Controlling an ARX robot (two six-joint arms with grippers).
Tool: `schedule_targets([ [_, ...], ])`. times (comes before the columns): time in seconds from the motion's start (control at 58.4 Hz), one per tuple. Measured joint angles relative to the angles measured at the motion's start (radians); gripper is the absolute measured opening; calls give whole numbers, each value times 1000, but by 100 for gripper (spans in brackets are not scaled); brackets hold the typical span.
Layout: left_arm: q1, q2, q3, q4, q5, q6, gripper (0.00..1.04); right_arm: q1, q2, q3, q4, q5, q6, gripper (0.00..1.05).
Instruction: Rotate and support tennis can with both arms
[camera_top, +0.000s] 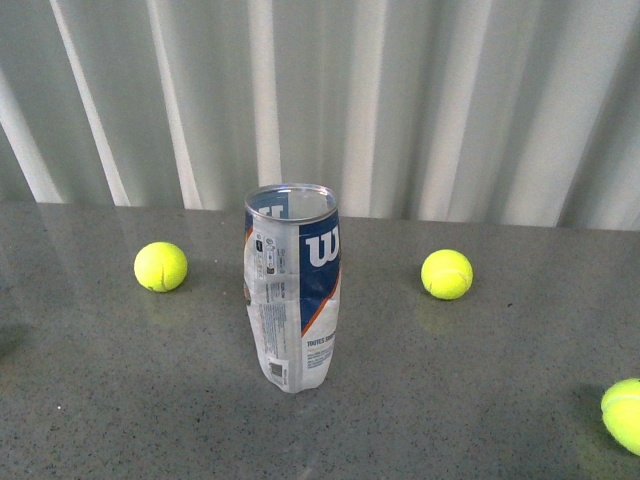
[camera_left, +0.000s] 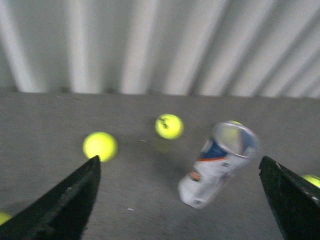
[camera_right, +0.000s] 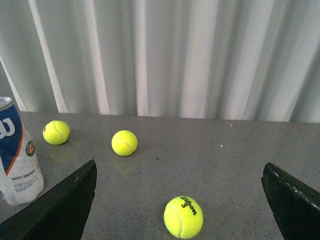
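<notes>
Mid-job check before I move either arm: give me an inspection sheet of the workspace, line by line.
Surface: grey speckled table, flat, no spills seen.
Job's things: tennis can upright near the table's middle, open end up, no balls seen inside, nothing touching it.
Clutter: three tennis balls in the front view, left ball, right ball, near-right ball at the frame edge; all apart from the can.
Grippers: left gripper open, fingers wide apart, empty; right gripper open, empty. Neither shows in the front view.
Cables: nothing seen.
Surroundings: white pleated curtain behind the table. Left wrist view is blurred.
</notes>
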Motion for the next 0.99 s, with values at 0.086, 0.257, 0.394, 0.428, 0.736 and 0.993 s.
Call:
schedule_targets([
  [0.086, 33, -64, -143, 224, -198, 19, 80, 0, 0, 0, 0, 0, 0, 98],
  [0.257, 72, -209, -391, 375, -243, 32, 42, 0, 0, 0, 0, 0, 0, 98],
  [0.394, 14, -286, -457, 357, -288, 36, 17, 0, 0, 0, 0, 0, 0, 98],
  [0.428, 3, -306, -467, 352, -300, 36, 12, 0, 0, 0, 0, 0, 0, 98],
  [0.736, -97, -496, -554, 251, -402, 40, 4, 0, 0, 0, 0, 0, 0, 98],
  [0.993, -193, -637, -602, 181, -489, 40, 4, 0, 0, 0, 0, 0, 0, 98],
])
